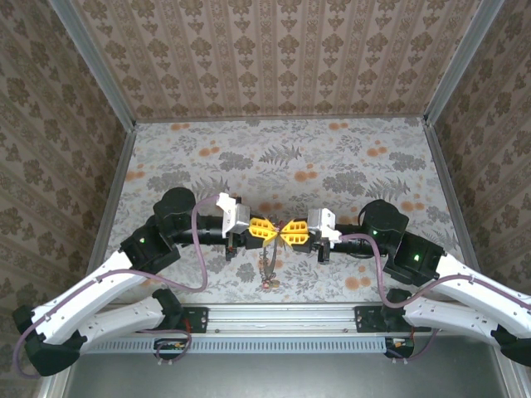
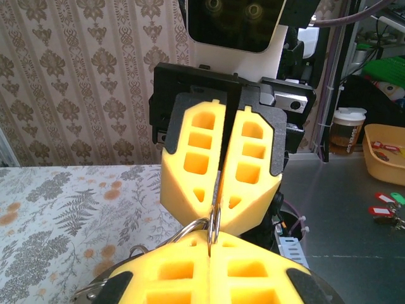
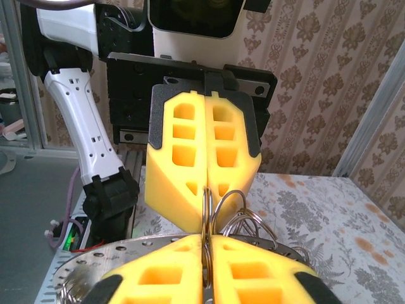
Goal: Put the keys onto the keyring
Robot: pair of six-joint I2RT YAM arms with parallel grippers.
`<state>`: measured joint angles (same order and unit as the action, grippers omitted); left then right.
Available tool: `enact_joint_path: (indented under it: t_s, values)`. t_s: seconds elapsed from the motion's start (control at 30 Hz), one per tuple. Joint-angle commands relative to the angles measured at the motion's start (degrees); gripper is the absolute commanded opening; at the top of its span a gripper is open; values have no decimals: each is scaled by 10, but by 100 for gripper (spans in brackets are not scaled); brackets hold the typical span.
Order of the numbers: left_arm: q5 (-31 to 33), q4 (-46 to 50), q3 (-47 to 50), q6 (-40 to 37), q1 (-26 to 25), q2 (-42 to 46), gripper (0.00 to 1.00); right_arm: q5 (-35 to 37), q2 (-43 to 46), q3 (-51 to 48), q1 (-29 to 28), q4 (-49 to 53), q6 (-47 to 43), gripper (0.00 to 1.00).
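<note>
Mid-threading, I reckon. My left gripper (image 1: pixel 267 230) and right gripper (image 1: pixel 290 231) meet tip to tip at frame centre, the left pinched and the right closing on the keyring (image 2: pixel 214 223), a chain (image 1: pixel 267 264) dangling below. Next move probably needs the ring's coil pried apart without losing either pinch.

Part of the keyring (image 3: pixel 243 218) hidden inside the left hand (image 3: pixel 204 190); hanging cluster (image 1: pixel 269 282) too small.
</note>
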<state>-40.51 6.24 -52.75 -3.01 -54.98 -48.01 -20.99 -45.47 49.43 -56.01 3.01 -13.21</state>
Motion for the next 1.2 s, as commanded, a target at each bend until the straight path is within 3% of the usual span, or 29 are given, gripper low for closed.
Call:
enact_joint_path:
  t_s: [0.0,0.07,0.27,0.33,0.4,0.5,0.6,0.8,1.17]
  values:
    - [-27,-16,-21,-16,-12,-14,0,0,-21,17,-3,-25,9,6]
    - [-25,-9,-24,-19,-12,-17,0,5,-24,21,-2,-19,10,0]
    - [-5,24,-34,-26,-13,-15,0,24,-28,32,2,5,13,0]
    - [10,67,-49,-39,-12,-12,11,27,-27,35,6,15,14,0]
    - [59,134,-74,-57,-13,-11,33,34,-27,38,8,25,14,0]
    - [128,242,-122,-83,-14,-11,44,56,-26,43,11,43,7,0]
    - [171,303,-156,-92,-21,-13,41,80,-32,47,11,61,-1,0]
    - [166,309,-166,-106,-55,-28,32,76,-42,49,11,62,-6,0]
    - [198,356,-204,-143,-60,-82,33,57,-44,52,10,82,-13,0]
